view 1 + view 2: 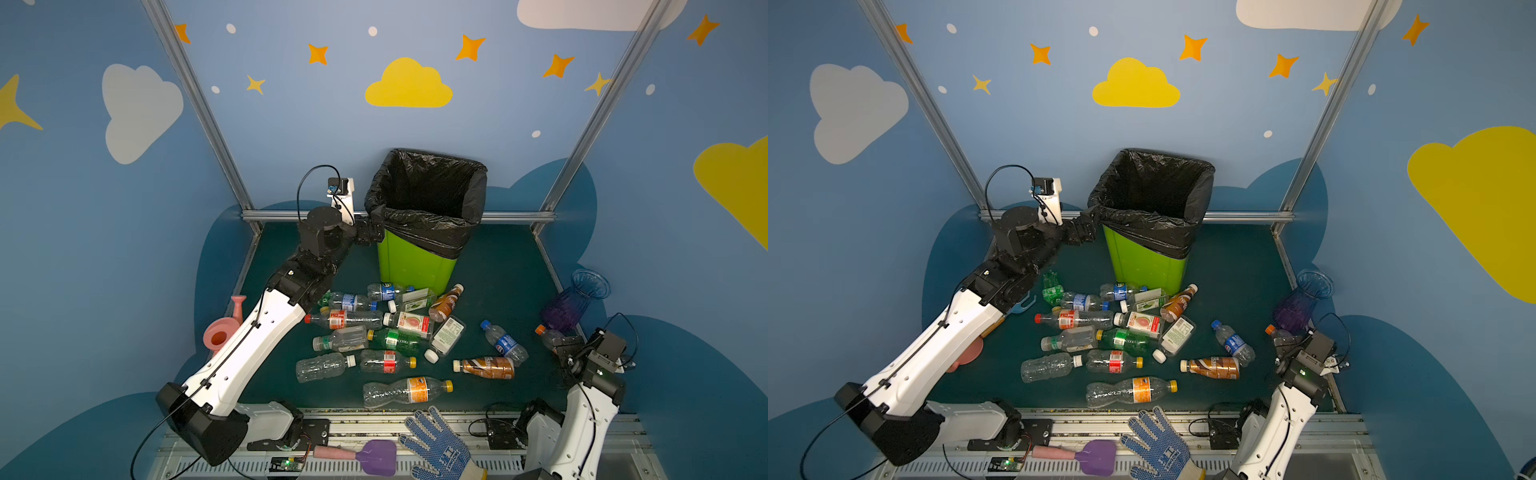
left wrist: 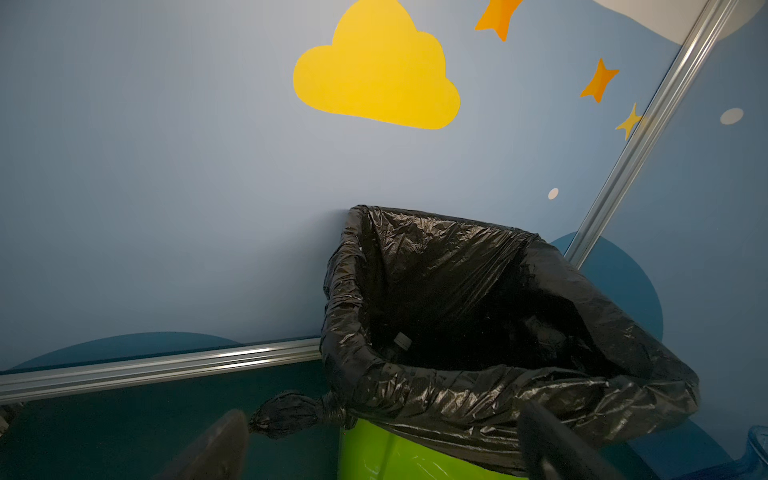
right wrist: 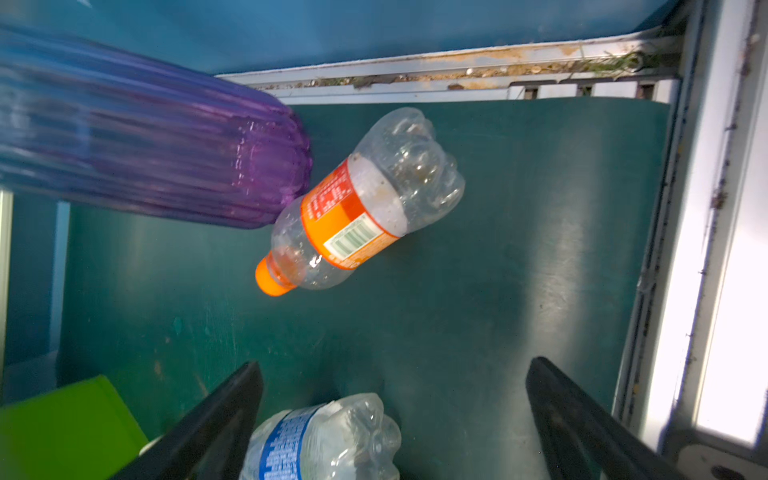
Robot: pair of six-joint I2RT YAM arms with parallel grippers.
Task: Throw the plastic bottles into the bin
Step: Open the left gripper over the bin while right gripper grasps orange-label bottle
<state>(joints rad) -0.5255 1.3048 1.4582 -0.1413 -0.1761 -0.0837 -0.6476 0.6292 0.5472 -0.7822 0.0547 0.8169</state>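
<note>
Where the vase abuts an orange-capped bottle, right hand gaping nearby

Dim, bluish top views bend at the edges. In the right wrist view the ribbed purple plastic vase blurs; glare whitens the metal rail.

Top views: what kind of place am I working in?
Probably a staged robot training booth: painted cloud-and-star wall panels in aluminium framing, a green mat strewn with plastic bottles, and a lined bin.
</note>
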